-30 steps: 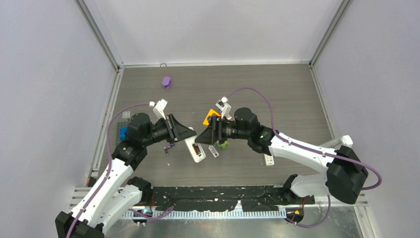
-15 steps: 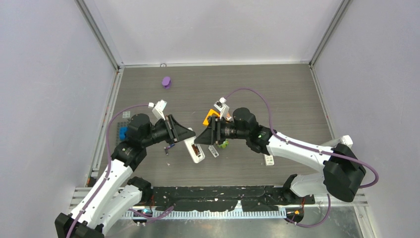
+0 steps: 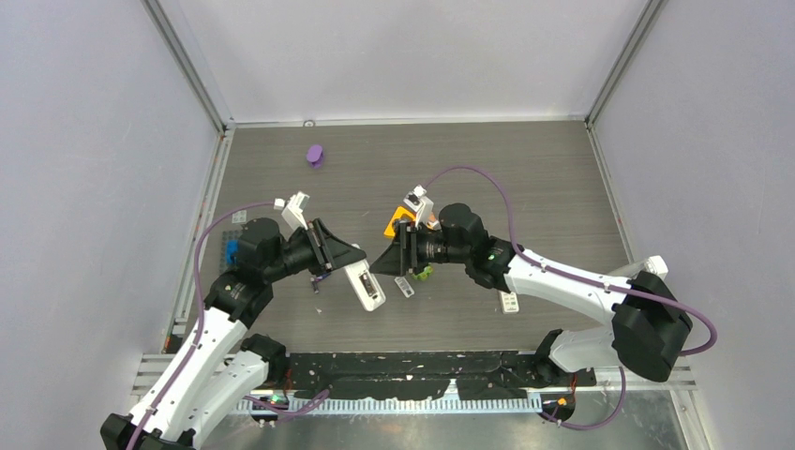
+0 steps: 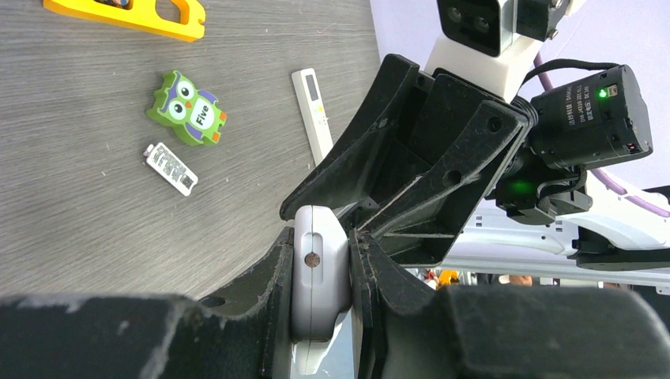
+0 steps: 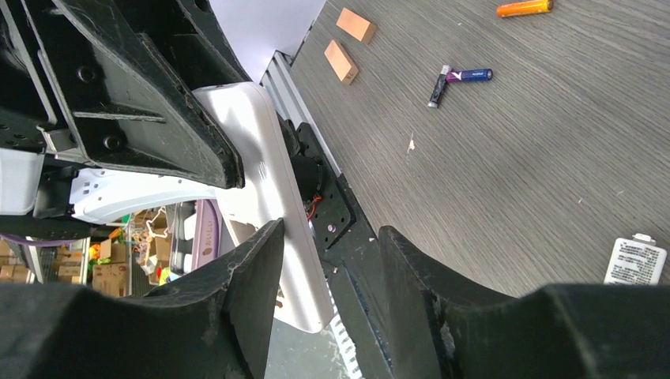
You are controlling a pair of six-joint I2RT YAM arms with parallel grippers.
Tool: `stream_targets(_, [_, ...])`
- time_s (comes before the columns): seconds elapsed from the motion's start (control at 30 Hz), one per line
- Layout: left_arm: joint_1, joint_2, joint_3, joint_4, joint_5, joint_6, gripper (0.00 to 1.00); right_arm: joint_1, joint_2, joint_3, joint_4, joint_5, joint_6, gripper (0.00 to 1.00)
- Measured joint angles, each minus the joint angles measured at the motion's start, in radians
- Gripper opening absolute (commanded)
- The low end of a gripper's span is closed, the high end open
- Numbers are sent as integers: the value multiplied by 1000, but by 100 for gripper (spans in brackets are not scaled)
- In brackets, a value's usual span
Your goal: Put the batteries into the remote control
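**Remote** (image 4: 318,288): white. The left end effector (image 4: 321,246) is clamping it by its sides and holding it, seemingly lifted, over mid-counter (image 3: 525,178). It is now sitting slightly further toward 9 o'clock than a second ago.

**Right end effector** (image 5: 332,237): closing in from 3 o'clock of the remote. Its jaws are standing narrower than a second ago but apart, gripping nothing, with one finger just beside the remote's end.

**Batteries** (image 5: 462,76): purple and dark ones are lying together, the orange battery (image 5: 524,8) is lying apart. All are lying loose on the counter, about 9 o'clock of the remote in the overhead view.

**Status**: the arms are likely still preparing the remote, and no loading is happening yet.
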Motion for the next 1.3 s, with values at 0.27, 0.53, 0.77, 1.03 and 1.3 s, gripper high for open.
stream_targets(0.27, [0, 7, 0, -6, -3, -3, 0, 5, -6, 11, -41, 32, -22, 63])
stream_targets(0.53, [0, 37, 37, -29, -26, 18, 0, 8, -31, 28, -92, 45, -96, 66])
stream_targets(0.77, [0, 108, 89, -82, -93, 89, 0, 52, -50, 76, -191, 139, -226, 50])
stream_targets(1.03, [-1, 211, 106, -123, -122, 141, 0, 155, -21, 116, -238, 245, -328, 36])
stream_targets(1.3, [-37, 285, 172, -200, -240, 189, 0, 180, 52, 141, -262, 401, -340, 40])
